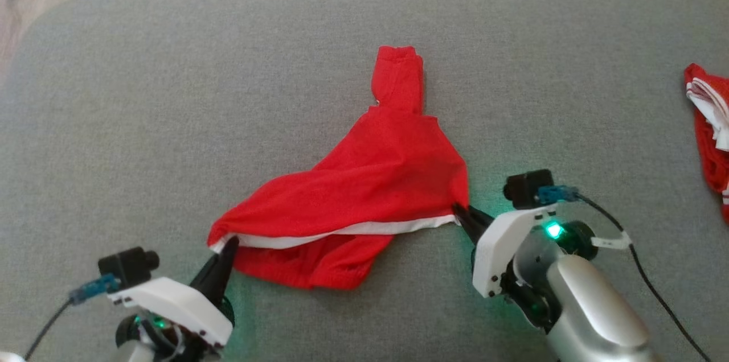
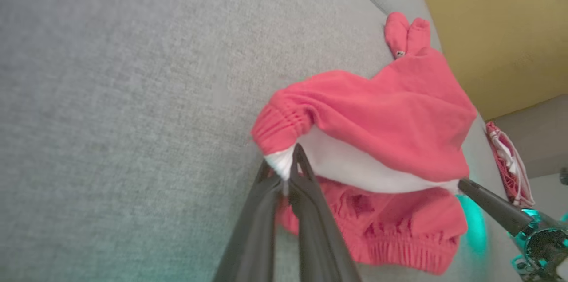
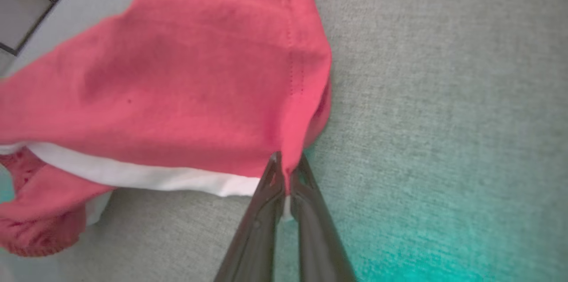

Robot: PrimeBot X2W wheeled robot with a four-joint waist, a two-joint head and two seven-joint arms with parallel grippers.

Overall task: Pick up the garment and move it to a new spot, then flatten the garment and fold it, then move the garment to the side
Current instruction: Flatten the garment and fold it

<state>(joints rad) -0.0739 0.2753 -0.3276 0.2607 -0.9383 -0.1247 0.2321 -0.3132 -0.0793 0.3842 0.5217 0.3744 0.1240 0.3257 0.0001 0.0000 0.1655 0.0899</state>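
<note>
One garment (image 1: 370,180) (white hem (image 1: 342,231)) | two grips: left hand (image 1: 230,241), right hand (image 1: 457,212)

Second red cloth (image 1: 709,171) cut off; perhaps striped.

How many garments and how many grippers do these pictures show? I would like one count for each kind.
Garments: 2, the red garment in the middle and a second garment at the right edge.
Grippers: 2, left gripper and right gripper.
Total: 4
</note>
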